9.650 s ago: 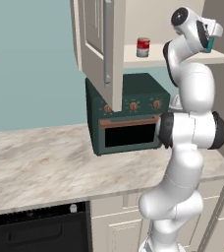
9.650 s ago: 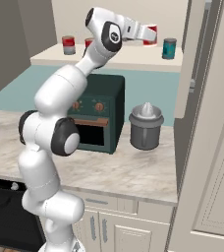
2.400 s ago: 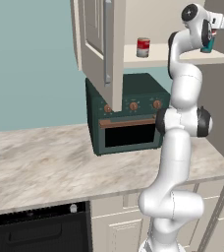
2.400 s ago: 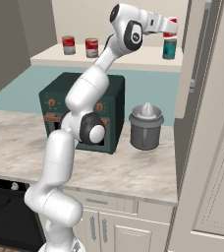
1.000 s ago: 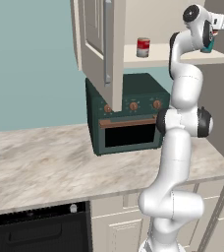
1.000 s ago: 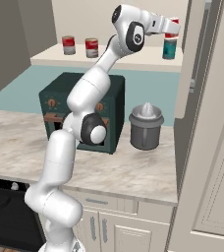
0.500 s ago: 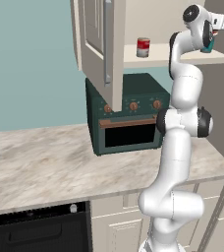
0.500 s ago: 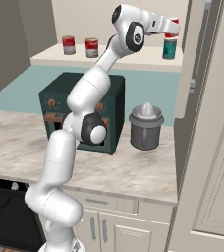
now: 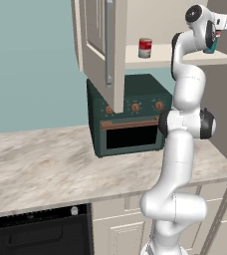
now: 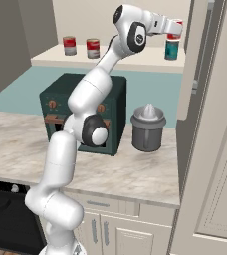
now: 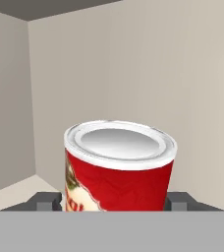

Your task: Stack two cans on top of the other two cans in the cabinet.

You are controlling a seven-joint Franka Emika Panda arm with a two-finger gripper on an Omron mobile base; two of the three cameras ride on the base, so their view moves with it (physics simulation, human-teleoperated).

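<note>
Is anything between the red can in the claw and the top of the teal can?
Nothing visible. In the right base view the claw holds a red can directly over the teal can; whether they touch can't be told.

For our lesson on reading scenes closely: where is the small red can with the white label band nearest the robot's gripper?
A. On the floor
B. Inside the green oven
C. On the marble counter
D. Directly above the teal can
D: between the gripper fingers, the red can sits right over the teal can on the cabinet shelf.
</note>
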